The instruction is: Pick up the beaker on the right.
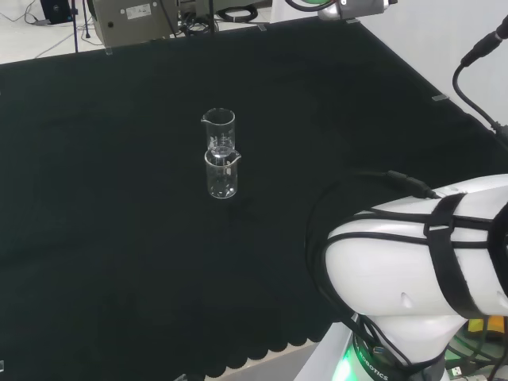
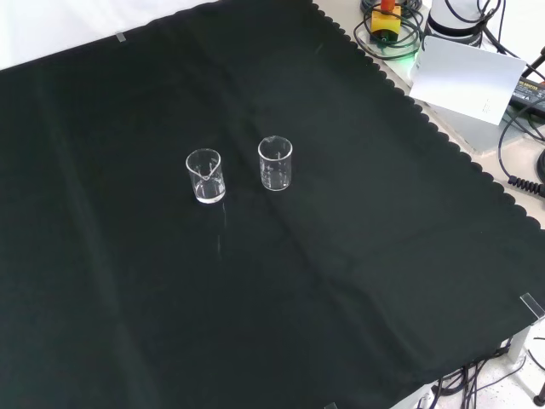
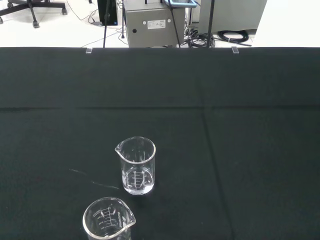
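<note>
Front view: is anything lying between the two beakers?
No. Between the left beaker and the right beaker lies bare black cloth, plain in the front view.

Beyond the desk's black cloth (image 3: 250,80) lay a pale floor (image 3: 75,25) with a grey metal cabinet (image 3: 152,22) and coiled cables (image 3: 235,36).

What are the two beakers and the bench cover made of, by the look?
Left beaker and right beaker, as the front view shows them: clear glass or plastic, can't tell which; see-through walls, shiny rims, printed scale marks. Cloth: matte black fabric, with creases and a scalloped edge.
</note>
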You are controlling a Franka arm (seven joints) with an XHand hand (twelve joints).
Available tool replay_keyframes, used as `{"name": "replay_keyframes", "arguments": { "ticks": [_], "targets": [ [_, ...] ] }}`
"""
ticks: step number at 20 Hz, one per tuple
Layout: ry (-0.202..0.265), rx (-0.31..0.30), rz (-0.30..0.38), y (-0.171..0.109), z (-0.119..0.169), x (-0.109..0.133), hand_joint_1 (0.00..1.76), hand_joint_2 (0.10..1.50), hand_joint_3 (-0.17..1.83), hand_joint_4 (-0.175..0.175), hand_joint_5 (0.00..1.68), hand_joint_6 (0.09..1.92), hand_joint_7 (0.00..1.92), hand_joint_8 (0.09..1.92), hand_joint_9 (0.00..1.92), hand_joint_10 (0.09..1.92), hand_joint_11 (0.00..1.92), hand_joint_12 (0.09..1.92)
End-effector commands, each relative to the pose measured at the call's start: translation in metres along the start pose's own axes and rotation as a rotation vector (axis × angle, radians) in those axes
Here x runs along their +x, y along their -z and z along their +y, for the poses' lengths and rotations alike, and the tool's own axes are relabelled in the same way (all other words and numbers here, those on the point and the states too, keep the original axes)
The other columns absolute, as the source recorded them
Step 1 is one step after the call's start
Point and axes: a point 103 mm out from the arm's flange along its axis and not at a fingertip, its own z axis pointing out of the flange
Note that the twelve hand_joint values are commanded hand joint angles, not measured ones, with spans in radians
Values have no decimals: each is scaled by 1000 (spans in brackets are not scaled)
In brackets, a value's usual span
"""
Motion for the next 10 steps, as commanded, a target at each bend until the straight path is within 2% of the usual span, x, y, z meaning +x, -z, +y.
{"name": "replay_keyframes", "arguments": {
  "ticks": [1,4,10],
  "targets": [
    [-1,-8,-5,-1,0,-1,144,1282,6,-5,282,87,31,540,464,87,56,1372],
    [-4,-6,-9,-2,2,-2,14,1361,42,6,275,87,11,512,440,87,50,1361],
    [-16,-1,-10,-6,5,-7,0,1370,47,7,280,87,18,504,439,87,52,1356]
  ]
}}
